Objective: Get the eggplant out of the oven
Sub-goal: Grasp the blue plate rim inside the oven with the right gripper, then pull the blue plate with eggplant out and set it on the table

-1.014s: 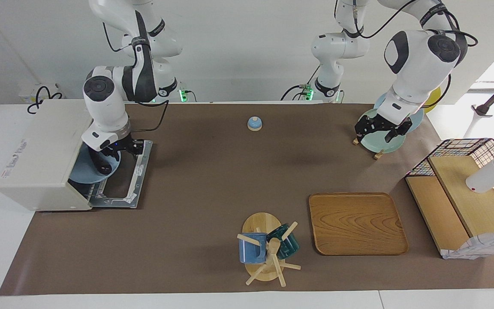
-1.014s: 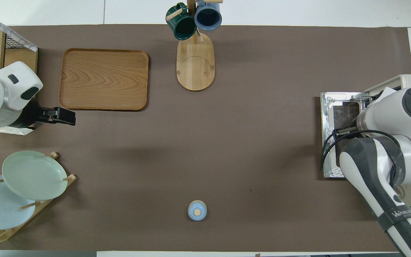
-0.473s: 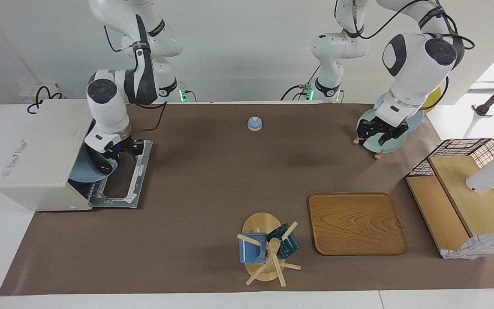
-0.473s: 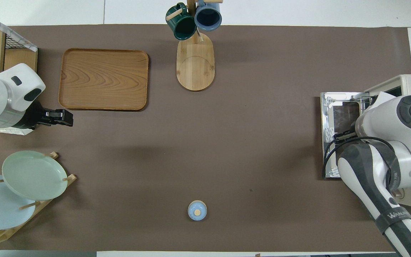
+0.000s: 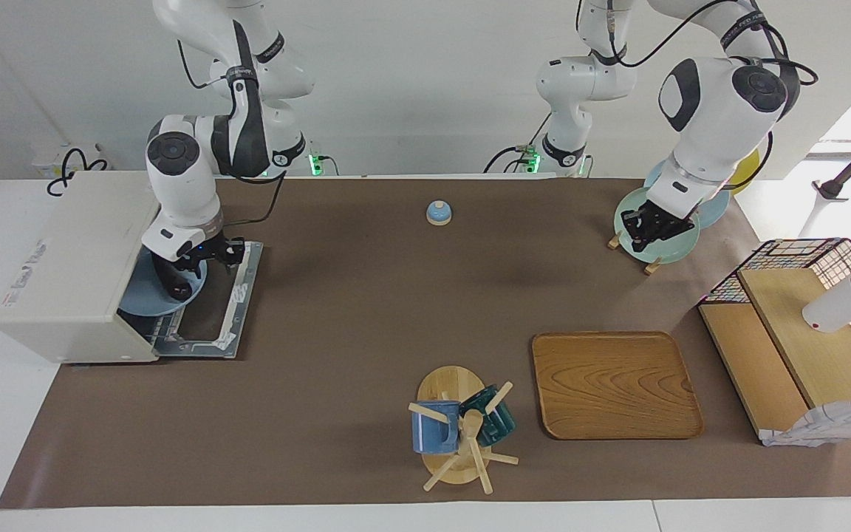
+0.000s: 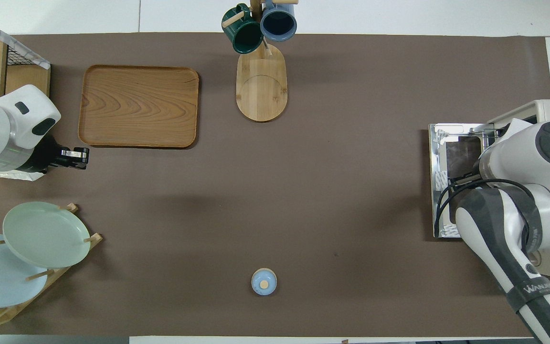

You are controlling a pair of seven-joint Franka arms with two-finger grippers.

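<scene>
The right gripper (image 5: 189, 267) is down at the mouth of the oven (image 5: 71, 258), above the lowered door (image 5: 237, 295). The eggplant (image 5: 171, 285) lies just under its tip, a dark shape on a blue plate (image 5: 137, 299) that sits in the oven's opening. Gripper and eggplant look to be touching, the fingers part open, but I cannot tell whether they have hold of it; from overhead the arm hides them. The left gripper (image 5: 651, 226) hangs over bare table between the green plate (image 5: 668, 250) in the plate rack and the wooden tray at its own end of the table, fingertips pressed together with nothing between them
</scene>
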